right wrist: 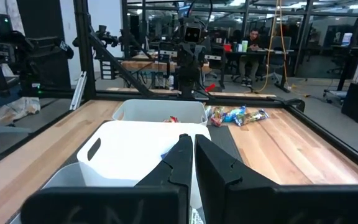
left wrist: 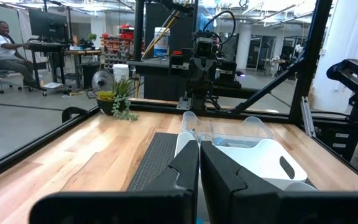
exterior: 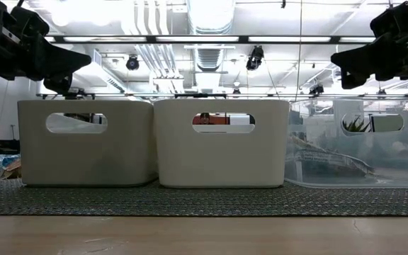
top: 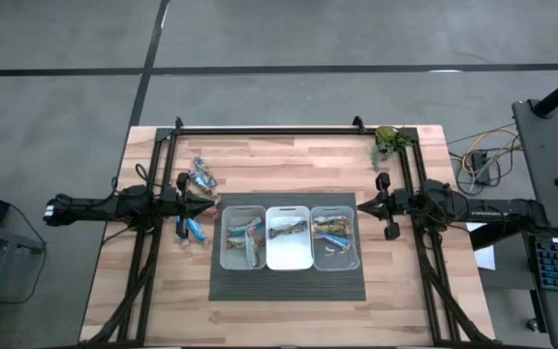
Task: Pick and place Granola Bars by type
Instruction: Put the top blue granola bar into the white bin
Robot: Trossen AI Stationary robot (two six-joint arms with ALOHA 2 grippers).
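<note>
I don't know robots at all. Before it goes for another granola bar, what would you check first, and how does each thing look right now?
1. Left pincer empty and shut: ok.
2. Right pincer empty and shut: ok.
3. Three bins side by side on the dark mat: ok.
4. Loose granola bars on the table left of the bins: ok.
5. Bars in each bin all one type: cannot tell.

We're seeing three bins [top: 290, 237] touching mid-table, blocking passage between them; bare wood [top: 289, 165] behind is lying free, plant [top: 387, 143] crowding one corner.
</note>
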